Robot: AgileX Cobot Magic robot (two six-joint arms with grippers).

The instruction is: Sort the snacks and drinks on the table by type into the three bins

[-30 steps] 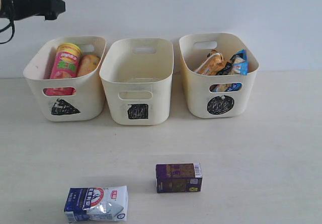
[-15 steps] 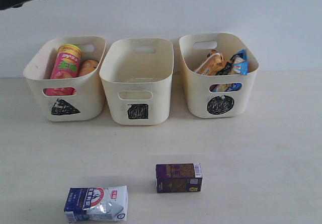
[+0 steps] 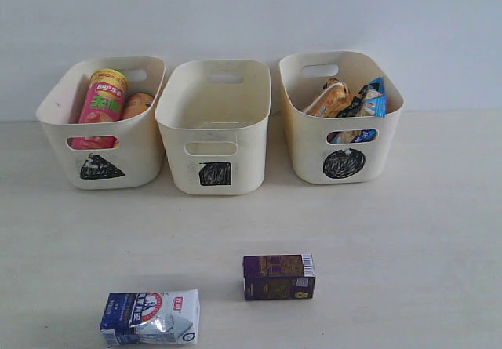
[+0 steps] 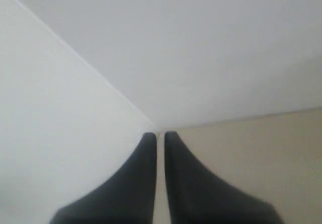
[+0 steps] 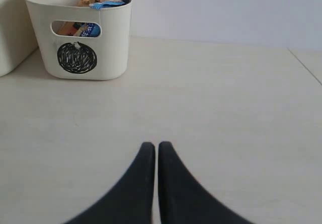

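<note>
Left jaws gone from exterior view; pink tube (image 3: pixel 102 98) probably Lay's.

Purple carton (image 3: pixel 278 277), milk pouch (image 3: pixel 150 317) outside bins (image 3: pixel 235 141)

You have three cream bins (image 3: pixel 249 141), two chip tubes (image 3: pixel 102 99), one pink-red and one yellowish, and two crinkly bags (image 3: pixel 328 98) — one orange, one blue. You also have two drinks on the table (image 3: pixel 408 239): one purple carton (image 3: pixel 278 277) and one milk pouch (image 3: pixel 149 318).
</note>
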